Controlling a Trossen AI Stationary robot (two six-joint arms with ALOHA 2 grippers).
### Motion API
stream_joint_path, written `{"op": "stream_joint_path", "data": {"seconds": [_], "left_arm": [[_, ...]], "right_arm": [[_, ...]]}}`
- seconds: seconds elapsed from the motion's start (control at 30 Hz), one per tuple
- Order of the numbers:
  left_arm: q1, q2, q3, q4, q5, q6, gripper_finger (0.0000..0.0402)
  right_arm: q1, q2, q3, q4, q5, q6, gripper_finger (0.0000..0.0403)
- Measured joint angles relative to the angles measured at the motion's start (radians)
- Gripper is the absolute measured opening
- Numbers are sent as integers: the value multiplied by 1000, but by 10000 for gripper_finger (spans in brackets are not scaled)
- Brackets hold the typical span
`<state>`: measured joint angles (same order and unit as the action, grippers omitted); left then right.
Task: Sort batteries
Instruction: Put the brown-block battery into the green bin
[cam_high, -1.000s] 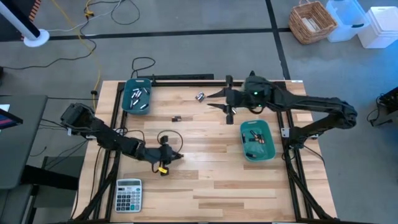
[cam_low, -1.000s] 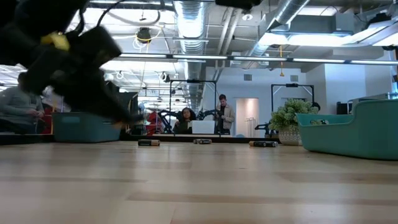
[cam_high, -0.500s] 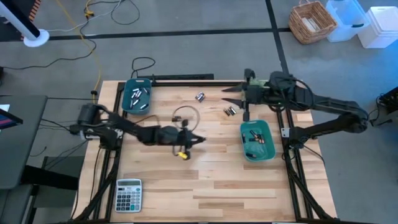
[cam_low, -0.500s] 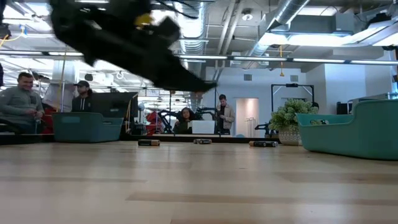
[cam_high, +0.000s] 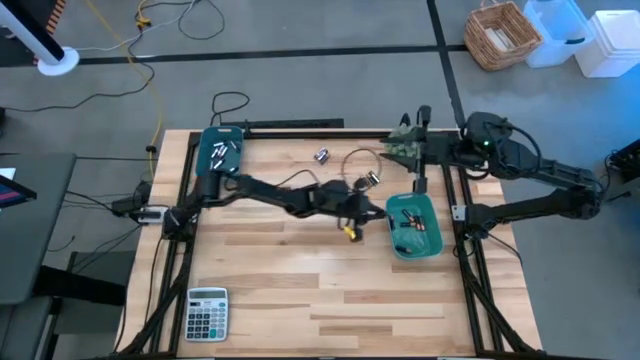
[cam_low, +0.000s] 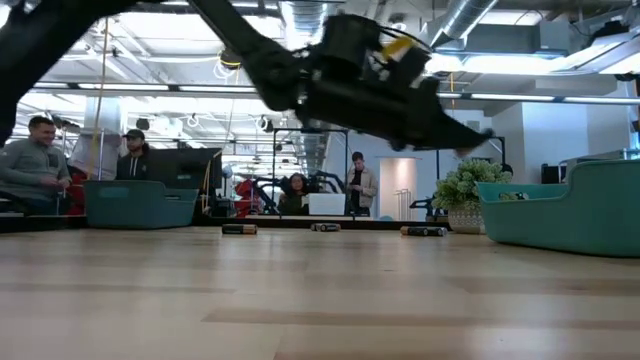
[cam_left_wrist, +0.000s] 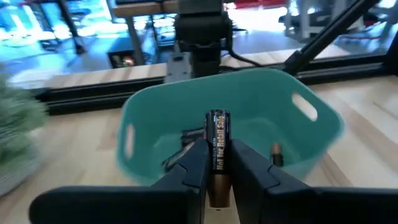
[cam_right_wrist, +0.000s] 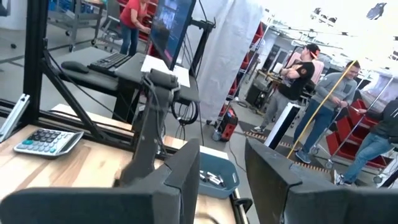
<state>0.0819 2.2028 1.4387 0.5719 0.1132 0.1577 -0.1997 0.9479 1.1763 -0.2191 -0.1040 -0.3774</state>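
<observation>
Left end effector (cam_left_wrist: 217, 163) pinching battery (cam_left_wrist: 217, 143) beside right teal bin (cam_left_wrist: 155, 112) holding batteries; right end effector (cam_right_wrist: 222, 168) spread.

Even overhead light, soft shadows on table (cam_high: 300, 270). Low view: ceiling lamps (cam_low: 305, 30) glare, left arm (cam_low: 370, 85) blurred. Left wrist view: background smeared, bin (cam_left_wrist: 249, 93) soft.

A dark battery (cam_left_wrist: 217, 149) with a copper-coloured end stands upright, pinched between the left gripper's fingers (cam_left_wrist: 194, 168) before the right-hand teal bin (cam_high: 398, 240), where a few more batteries (cam_high: 414, 221) lie. Several silver batteries (cam_high: 225, 152) rest in the far-left teal bin (cam_high: 203, 165). Loose batteries (cam_high: 322, 155) remain on the table (cam_high: 300, 280) between the bins.
</observation>
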Motion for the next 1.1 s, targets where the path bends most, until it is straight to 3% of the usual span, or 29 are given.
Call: {"op": "stream_joint_path", "data": {"seconds": [0.2, 0.33, 0.5, 0.77, 0.87, 1.1], "left_arm": [[6, 181, 297, -191, 93, 5, 40], [6, 251, 408, -273, 119, 7, 40], [10, 254, 426, -273, 119, 5, 45], [18, 253, 426, -285, 119, 2, 181], [30, 241, 425, -313, 120, -5, 214], [67, 125, 425, -427, 151, 47, 218]], "right_arm": [[1, -22, 0, -40, 0, 4, 141], [1, -21, 0, -55, 0, 5, 141], [1, -19, 0, -75, 0, 5, 141], [1, -18, 0, -92, 0, 4, 141], [1, -18, 0, -95, 0, 4, 141], [1, -18, 0, -125, 23, 1, 141]]}}
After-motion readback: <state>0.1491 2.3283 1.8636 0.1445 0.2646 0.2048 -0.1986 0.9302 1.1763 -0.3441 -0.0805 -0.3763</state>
